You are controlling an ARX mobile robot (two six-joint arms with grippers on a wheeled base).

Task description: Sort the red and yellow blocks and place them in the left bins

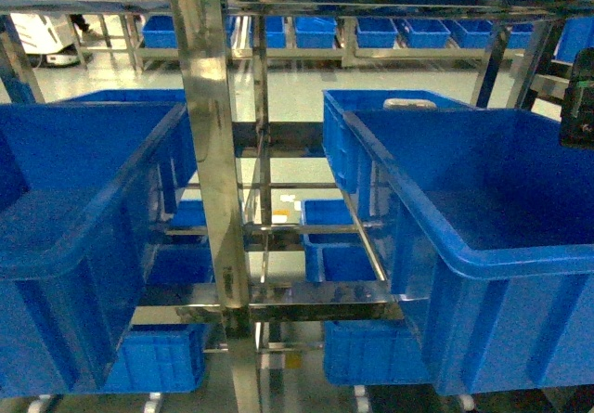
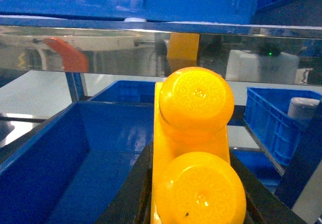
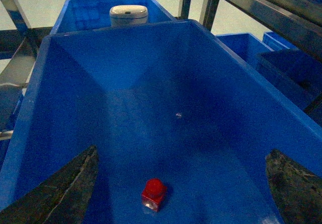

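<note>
Blue plastic is filling most of what I am seeing. Left side first: my left gripper point(image 2: 193, 204) is clamping the yellow block point(image 2: 195, 148), its black fingers point(image 2: 132, 196) pressing on both flanks, the two round studs pointing toward my left wrist camera. That block is hanging over the open interior of a left bin point(image 2: 60, 158), with a steel shelf rail point(image 2: 151, 53) crossing behind it. From the head view, this same large crate point(image 1: 83, 246) is sitting left of the shiny upright post point(image 1: 218, 153), and part of my right arm is showing at the right edge there.

Moving right: the right-hand crate point(image 1: 483, 255) is standing on the far side of the post. My right wrist camera is looking down into it point(image 3: 30, 133). My right gripper point(image 3: 178, 194) is hovering spread wide, holding nothing, one dark fingertip point(image 3: 60, 194) at each lower corner. The red block point(image 3: 153, 195) is resting on that crate's floor, stud up, between the fingertips and touching neither. A white cylinder point(image 3: 129, 15) is sitting in the crate beyond.
</note>
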